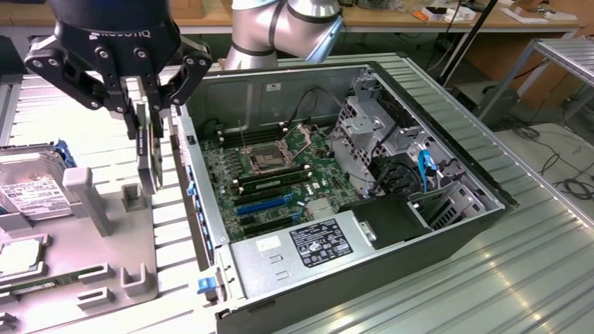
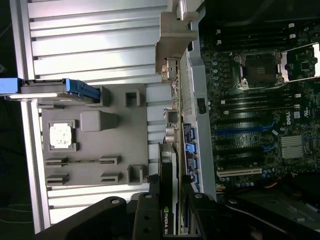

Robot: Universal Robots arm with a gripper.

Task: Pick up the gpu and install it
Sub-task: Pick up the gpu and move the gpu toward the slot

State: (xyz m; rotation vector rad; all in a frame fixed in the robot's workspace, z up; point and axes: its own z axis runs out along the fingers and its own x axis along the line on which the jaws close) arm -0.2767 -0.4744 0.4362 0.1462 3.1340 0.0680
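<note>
Jaws clamped on the gpu (image 1: 147,149), card hung upright over the slatted table, just beside the open PC case (image 1: 371,278), prob. edge-down to suit a slot

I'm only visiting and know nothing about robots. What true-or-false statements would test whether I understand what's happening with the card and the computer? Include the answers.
1. The hand grips the gpu, which hangs on edge. True.
2. The gpu is already plugged into the motherboard. False: it is in the hand, outside the computer case.
3. The computer case lies open, with its motherboard showing. True.
4. The hand is carrying the hard drive. False: the hard drive sits on the gray tray, at the exterior view's left.
</note>
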